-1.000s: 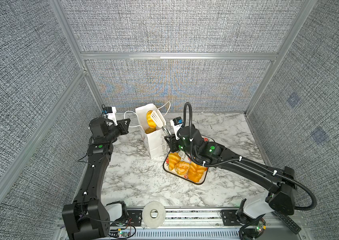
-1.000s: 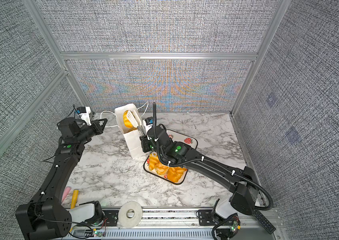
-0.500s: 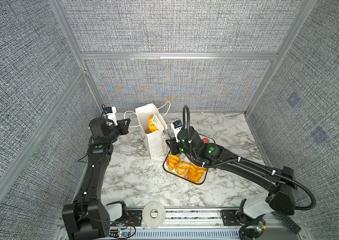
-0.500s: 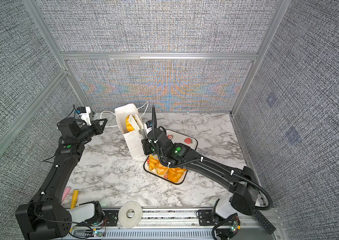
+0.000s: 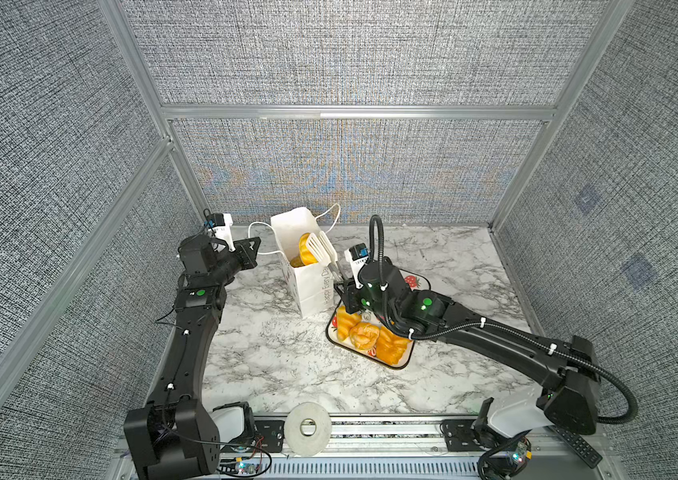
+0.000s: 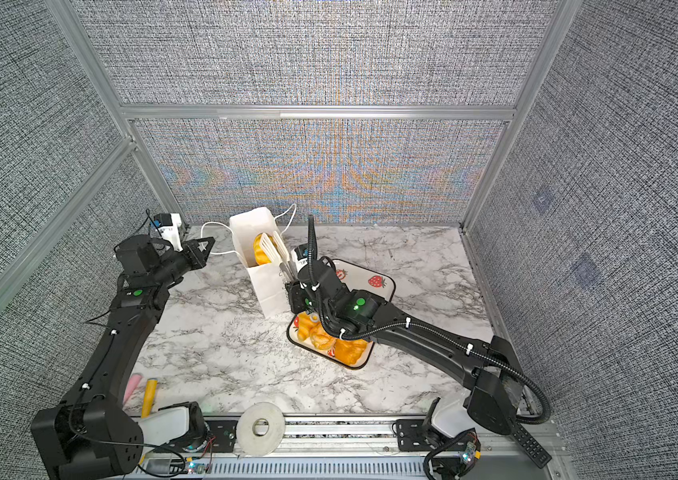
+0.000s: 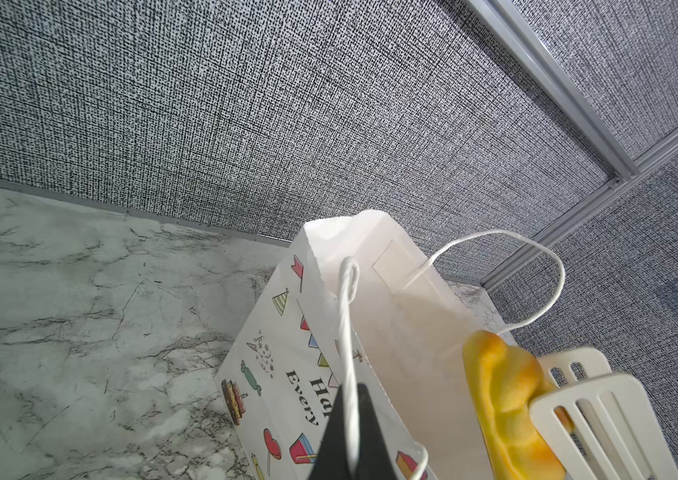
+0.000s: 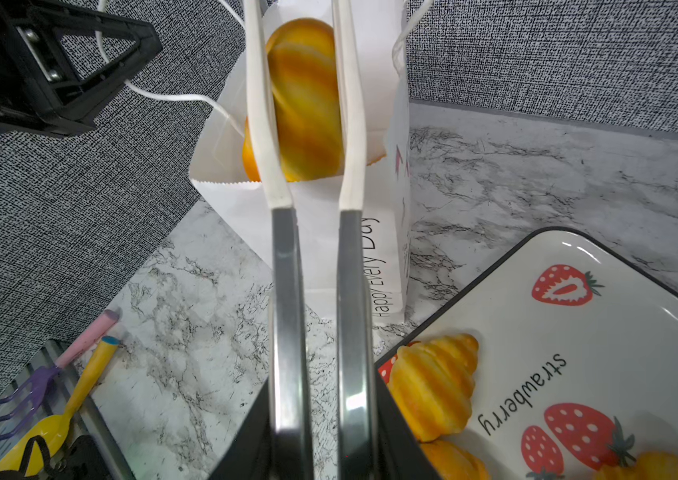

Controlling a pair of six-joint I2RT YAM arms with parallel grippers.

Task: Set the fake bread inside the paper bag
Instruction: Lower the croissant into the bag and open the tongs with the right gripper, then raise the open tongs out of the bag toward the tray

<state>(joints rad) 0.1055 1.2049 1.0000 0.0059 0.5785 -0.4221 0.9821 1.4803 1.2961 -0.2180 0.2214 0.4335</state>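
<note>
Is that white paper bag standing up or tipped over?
Upright: the paper bag stands on its base, mouth open upward, tongs holding a loaf in it.

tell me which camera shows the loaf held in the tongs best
The right wrist view: the loaf sits large between both tongs blades at the paper bag mouth. The left wrist view shows its side, partly behind a blade; both top views show it small and half covered.

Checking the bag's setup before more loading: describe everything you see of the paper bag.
The paper bag is white, with black "Happy Every Day" lettering and colourful party prints. It stands upright on the marble table, mouth open, beside the tray. The left gripper pinches one cord handle; tongs hold a golden loaf in its mouth.
</note>
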